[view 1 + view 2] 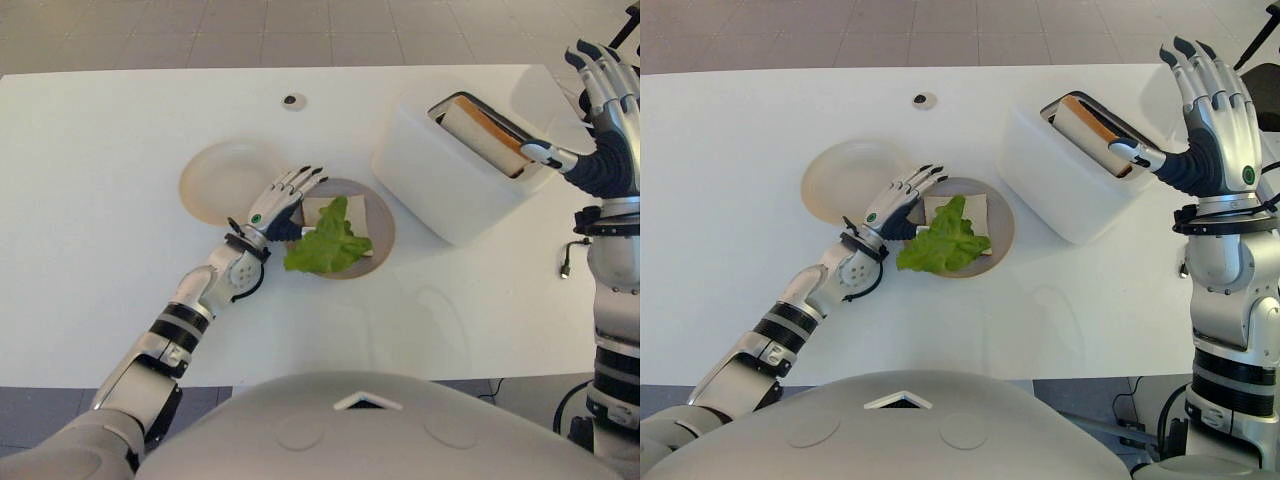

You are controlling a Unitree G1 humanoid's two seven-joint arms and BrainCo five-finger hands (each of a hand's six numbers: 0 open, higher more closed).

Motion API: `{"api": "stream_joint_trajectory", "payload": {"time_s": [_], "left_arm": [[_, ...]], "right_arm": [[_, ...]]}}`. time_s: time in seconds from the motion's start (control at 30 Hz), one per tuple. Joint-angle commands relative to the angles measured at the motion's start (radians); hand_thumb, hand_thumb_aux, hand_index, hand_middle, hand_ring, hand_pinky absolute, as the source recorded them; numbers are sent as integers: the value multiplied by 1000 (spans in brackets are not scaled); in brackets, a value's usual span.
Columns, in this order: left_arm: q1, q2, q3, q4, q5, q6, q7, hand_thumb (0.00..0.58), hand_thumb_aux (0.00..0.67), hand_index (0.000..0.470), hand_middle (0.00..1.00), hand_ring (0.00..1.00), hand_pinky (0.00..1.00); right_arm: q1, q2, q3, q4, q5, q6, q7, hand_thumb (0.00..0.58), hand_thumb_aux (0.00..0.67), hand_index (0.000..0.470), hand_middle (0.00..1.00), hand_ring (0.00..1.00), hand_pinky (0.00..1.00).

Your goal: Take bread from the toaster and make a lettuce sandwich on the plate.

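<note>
Starting at the left of the white surface [100,180]: an empty pale dish [222,178], perhaps the lettuce's own, though impossible to confirm. Just right of that, the left hand [282,203], lying low over the left rim of the brown plate [388,228], fingers stretched almost straight and gripping nothing, thumb tucked against the leaf; seemingly there to settle the filling rather than to lift. On the plate, one slice of bread [358,208] laid flat as the base, with the lettuce leaf [326,244] draped across and spilling over the near edge toward the wrist. Farther back, a small dark round fitting [293,100] in the surface, well apart from everything. Just beside the plate on the right, the white toaster [430,185], slot upward, a second slice [487,135] standing proud of the slot, ready for picking. At the far right, the right hand [1220,120], raised beside the toaster, fingers spread wide and upright, thumb reaching in to touch the end of that slice; nothing gripped yet. Judged from this: base and filling in place, top slice not yet fetched, needing a pinch across both faces before lifting clear.
</note>
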Motion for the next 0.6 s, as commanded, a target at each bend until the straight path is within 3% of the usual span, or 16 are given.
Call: {"api": "stream_joint_trajectory", "payload": {"time_s": [0.03, 0.3, 0.43, 0.6], "left_arm": [[-57, 7, -15, 36, 66, 49, 48, 0, 0, 0, 0, 0, 0], [-60, 82, 34, 35, 124, 198, 116, 0, 0, 0, 0, 0, 0], [-38, 125, 105, -44, 114, 224, 210, 0, 0, 0, 0, 0, 0], [-39, 122, 54, -12, 153, 217, 246, 0, 0, 0, 0, 0, 0]], "right_arm": [[-1, -3, 8, 9, 9, -6, 10, 0, 0, 0, 0, 0, 0], [-17, 19, 61, 19, -2, -9, 3, 0, 0, 0, 0, 0, 0], [-36, 41, 113, 31, -15, -9, -7, 0, 0, 0, 0, 0, 0], [-74, 61, 172, 40, -26, -12, -6, 0, 0, 0, 0, 0, 0]]}}
